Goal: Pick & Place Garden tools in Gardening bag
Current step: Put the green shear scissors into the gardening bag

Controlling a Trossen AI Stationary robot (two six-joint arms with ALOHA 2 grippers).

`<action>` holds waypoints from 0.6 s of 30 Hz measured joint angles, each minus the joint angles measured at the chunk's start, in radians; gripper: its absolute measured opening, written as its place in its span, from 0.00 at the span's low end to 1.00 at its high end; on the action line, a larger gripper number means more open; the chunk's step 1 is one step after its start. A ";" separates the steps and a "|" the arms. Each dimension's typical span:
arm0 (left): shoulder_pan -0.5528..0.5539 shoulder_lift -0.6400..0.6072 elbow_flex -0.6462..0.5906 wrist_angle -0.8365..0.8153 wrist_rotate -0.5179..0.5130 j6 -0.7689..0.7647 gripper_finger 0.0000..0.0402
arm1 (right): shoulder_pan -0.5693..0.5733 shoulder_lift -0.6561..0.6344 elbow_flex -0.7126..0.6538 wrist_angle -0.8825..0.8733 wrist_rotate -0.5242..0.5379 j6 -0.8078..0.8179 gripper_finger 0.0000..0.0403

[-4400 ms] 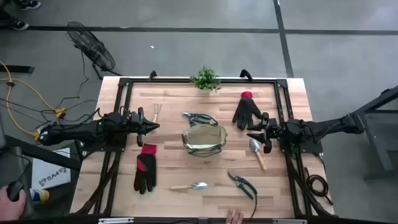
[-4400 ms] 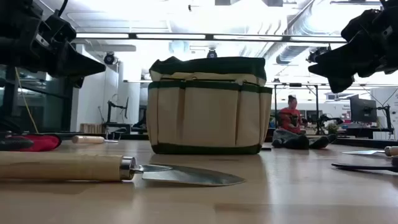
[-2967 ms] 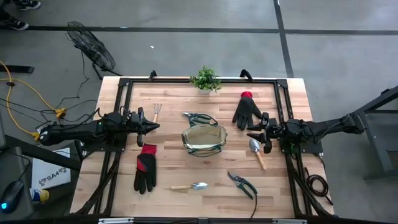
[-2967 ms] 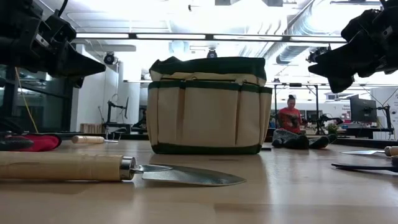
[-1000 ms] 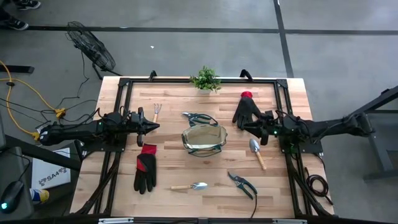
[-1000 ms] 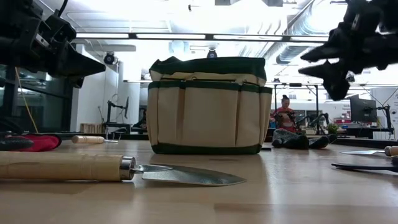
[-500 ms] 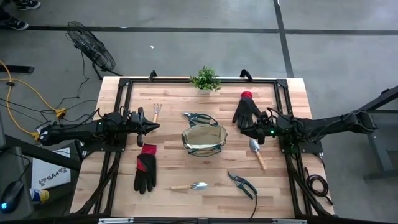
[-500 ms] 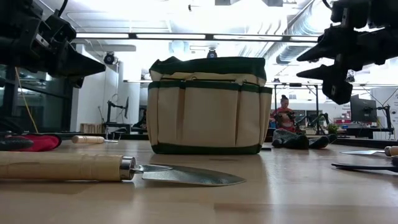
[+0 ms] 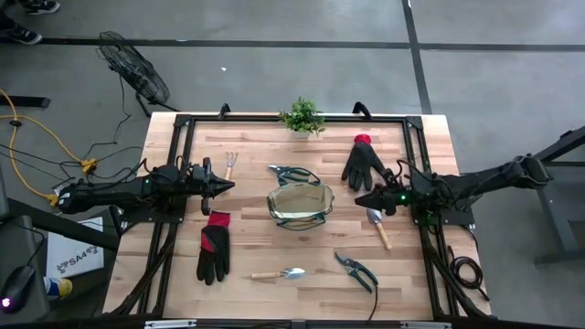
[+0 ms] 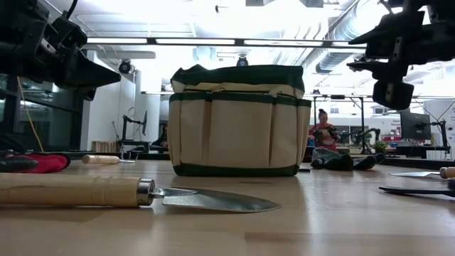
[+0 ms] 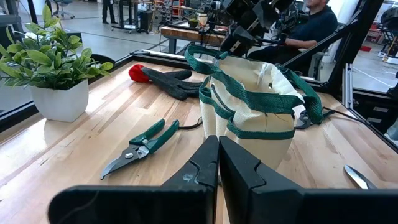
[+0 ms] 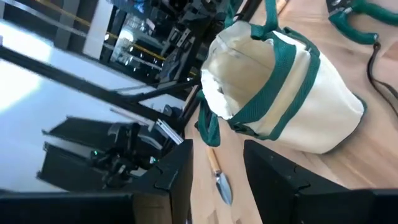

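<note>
The cream and green gardening bag [image 9: 300, 206] stands upright on its base at the table's middle, mouth open; it also shows in the low view [image 10: 238, 121]. Around it lie a black glove with a red cuff [image 9: 363, 163], a second glove [image 9: 215, 247], a wooden-handled trowel [image 9: 377, 222], a second trowel [image 9: 279, 273], a small rake [image 9: 231, 163], green-handled shears [image 9: 292, 172] and dark shears [image 9: 356, 270]. My left gripper [image 9: 228, 185] is shut and empty, left of the bag. My right gripper [image 9: 359, 199] is open and empty in the air, right of the bag, between the far glove and the trowel.
A small green potted plant [image 9: 302, 116] stands at the far edge. A black frame [image 9: 183, 123] runs round the tabletop. A person [image 10: 323, 131] shows in the room beyond. Bare wood lies between the bag and the near tools.
My right gripper has risen, come a little toward the bag, and rolled about its long axis. The gap between its fingertips has not changed. No tool and not the bag has moved.
</note>
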 joint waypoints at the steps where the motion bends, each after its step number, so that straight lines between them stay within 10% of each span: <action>1: 0.000 0.000 0.000 0.000 0.000 0.000 0.03 | 0.010 0.000 0.000 0.000 0.013 0.015 0.33; 18: 0.000 0.000 0.000 0.008 -0.067 0.156 0.03 | 0.144 0.116 0.204 -0.217 0.131 0.092 0.33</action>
